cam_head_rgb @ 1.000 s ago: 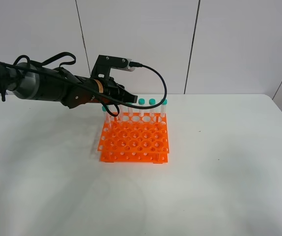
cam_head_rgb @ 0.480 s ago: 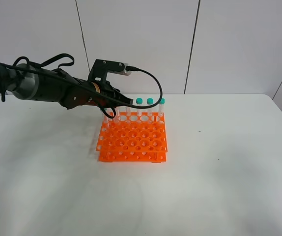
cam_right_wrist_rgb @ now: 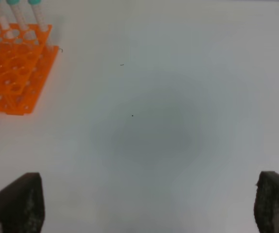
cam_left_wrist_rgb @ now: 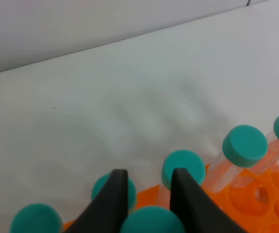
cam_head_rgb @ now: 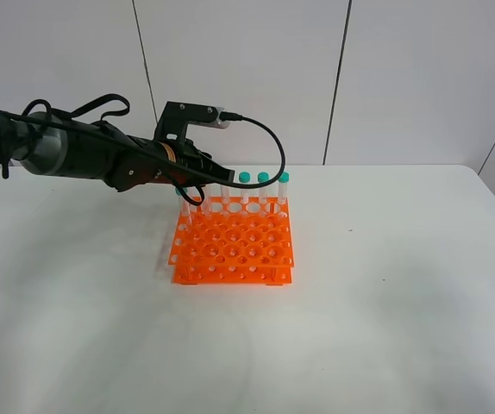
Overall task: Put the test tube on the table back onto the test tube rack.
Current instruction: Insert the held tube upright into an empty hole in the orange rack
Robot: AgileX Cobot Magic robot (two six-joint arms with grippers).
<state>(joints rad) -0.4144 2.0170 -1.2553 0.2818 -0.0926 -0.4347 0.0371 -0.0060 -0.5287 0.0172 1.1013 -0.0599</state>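
Progress: late, judged as placing | left gripper [cam_left_wrist_rgb: 149, 173]: jaws closed on the teal cap of the slim clear plastic test tube [cam_left_wrist_rgb: 151, 221], at the back row of the bright orange plastic grid rack [cam_head_rgb: 230, 246] | seated in a hole: cannot tell | right gripper [cam_right_wrist_rgb: 149, 177]: wide open, empty, over the plain white table [cam_right_wrist_rgb: 154, 121] | left to do: release, withdraw

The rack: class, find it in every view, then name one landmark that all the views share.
Exterior high: rack just left of centre.
Left wrist: a corner of the rack with holes and teal-capped tubes shows, close beside the left gripper.
Right wrist: rack in one corner of the picture.
Shared landmark: the row of teal-capped tubes along one side of the rack.
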